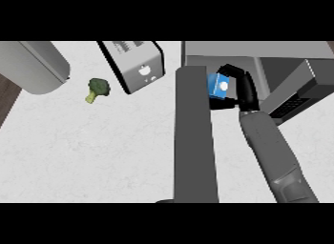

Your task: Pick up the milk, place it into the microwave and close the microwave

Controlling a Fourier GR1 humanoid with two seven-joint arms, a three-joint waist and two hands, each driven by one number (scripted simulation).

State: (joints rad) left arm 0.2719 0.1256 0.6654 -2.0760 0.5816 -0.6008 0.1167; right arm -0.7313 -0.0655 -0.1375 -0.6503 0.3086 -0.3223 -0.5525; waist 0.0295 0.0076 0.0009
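The right hand (239, 88) holds the milk (220, 86), a small blue carton with a white mark, at the mouth of the microwave (289, 59) at the far right of the white worktop (92, 152). Its black fingers (230, 69) curl round the carton from above and from the side, keeping it clear of the worktop, apparently so it can pass over the sill into the dark cavity. The microwave door (307, 93) hangs open to the left of the carton, with the keypad panel on the right.

The open door (196, 138) runs straight up the middle of the view and ends just beside the carton; the left hand is hidden, so whether those fingers are open or closed cannot be told. That door sits close against the carton's left edge and could crowd the way in.

Well off to the left stand a toaster (136, 64), a piece of broccoli (96, 88) lying on the worktop, and a large grey cylinder (32, 64). None of them lies in the carton's way. The door is not yet closed.
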